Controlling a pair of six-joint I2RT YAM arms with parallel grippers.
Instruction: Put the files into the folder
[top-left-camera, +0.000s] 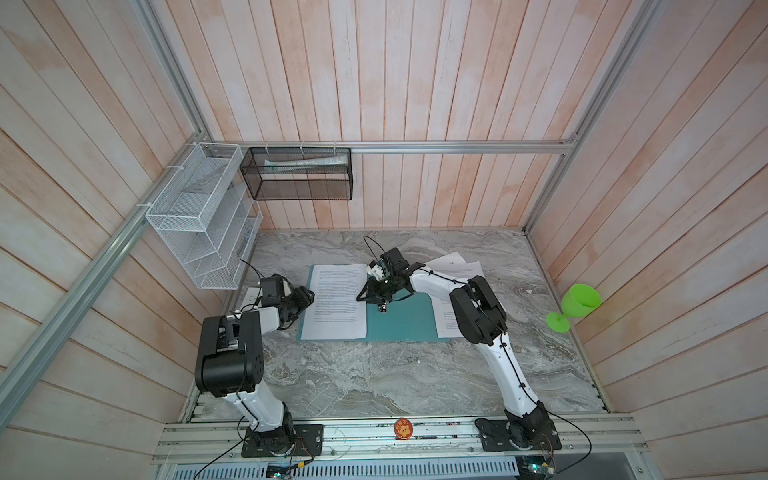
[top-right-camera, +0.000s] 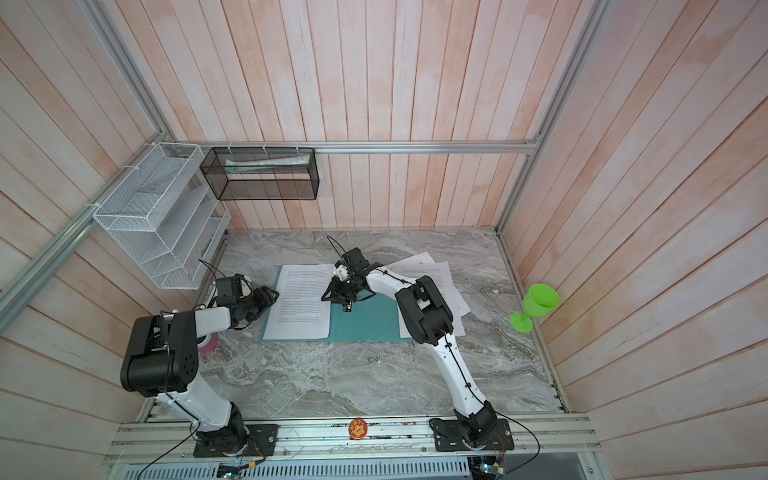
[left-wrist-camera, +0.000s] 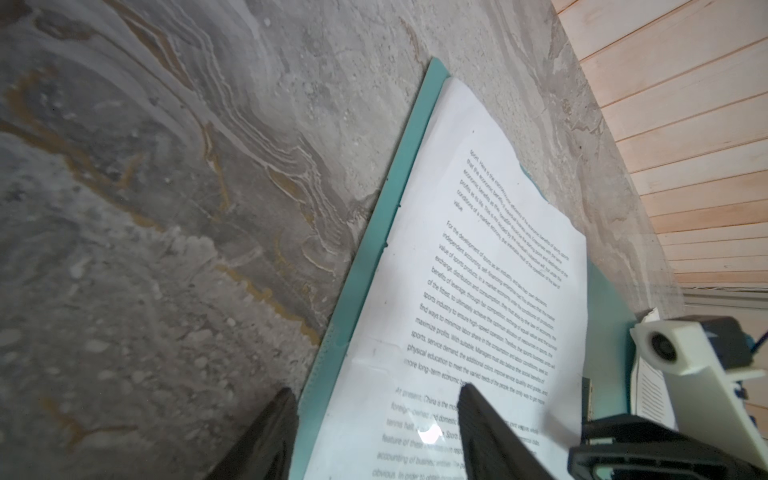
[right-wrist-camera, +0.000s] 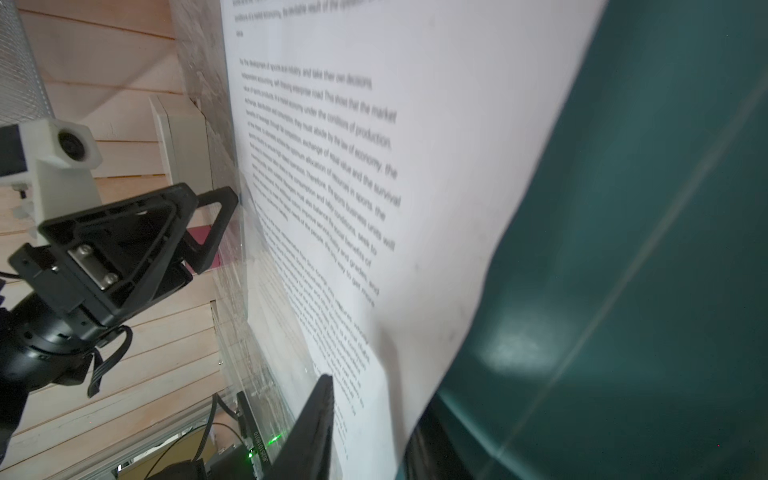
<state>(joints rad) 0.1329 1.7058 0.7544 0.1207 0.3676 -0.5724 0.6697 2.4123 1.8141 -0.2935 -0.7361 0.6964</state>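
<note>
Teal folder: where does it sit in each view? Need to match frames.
Top view: thin teal-green rectangular folder, opened flat near picture centre.
Top view: same folder, slightly left of centre.
Left wrist: teal margins bordering the white printed paper sheet.
Right wrist: broad dark-teal surface beside that sheet.
Shared landmark: the sheet on the folder's left cover, seen in all four.

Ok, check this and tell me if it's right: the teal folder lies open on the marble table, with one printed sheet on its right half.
Not quite. The sheet lies on the left half of the open folder, not the right, as both top views show. The right half is bare teal except along its right edge, where loose sheets cover it. The rest stands: the folder lies open on the marble table.
</note>
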